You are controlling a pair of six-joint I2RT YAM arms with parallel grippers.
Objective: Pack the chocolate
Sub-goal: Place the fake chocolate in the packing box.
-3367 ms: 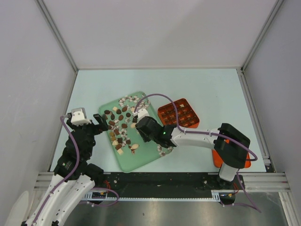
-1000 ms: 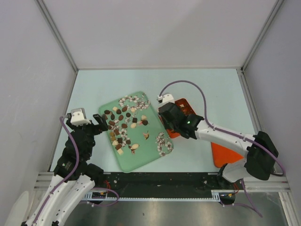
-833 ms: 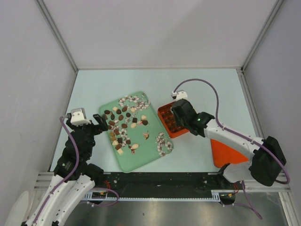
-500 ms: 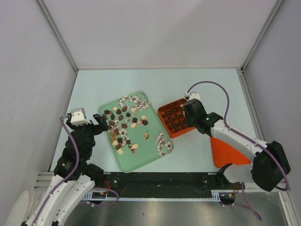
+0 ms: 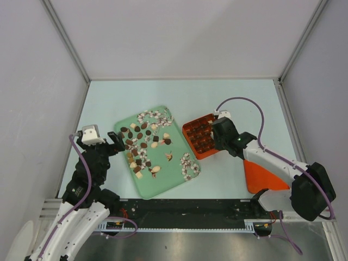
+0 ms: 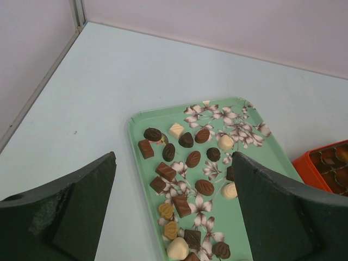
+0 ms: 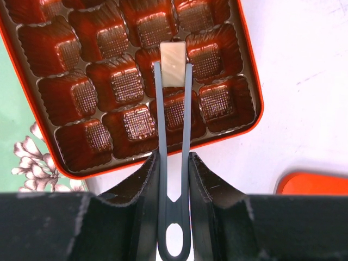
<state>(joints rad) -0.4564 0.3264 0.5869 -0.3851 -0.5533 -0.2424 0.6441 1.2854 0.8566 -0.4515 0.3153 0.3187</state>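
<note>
The chocolate (image 5: 138, 148) lies scattered on a green flowered tray (image 5: 163, 182): dark, lighter brown and cream pieces (image 6: 204, 186). My right gripper (image 7: 173, 162) is shut on grey tweezers (image 7: 158, 119). The tweezer tips pinch one cream square chocolate (image 7: 173, 64) over a cell near the right side of the orange celled box (image 7: 81, 92). In the top view that gripper (image 5: 222, 132) hangs over the box's (image 5: 198, 138) right half. My left gripper (image 6: 174, 163) is open and holds nothing, at the tray's left edge (image 5: 104, 142), above the pieces.
An orange lid (image 5: 262, 176) lies flat on the table right of the box, partly under my right arm. The box's corner (image 6: 326, 163) shows at the right in the left wrist view. White walls with metal rails close the table in on three sides.
My right arm has swung from the tray's right side to over the orange box, carrying the tweezers. In the last half second it barely shifted. The left arm has stayed still.
</note>
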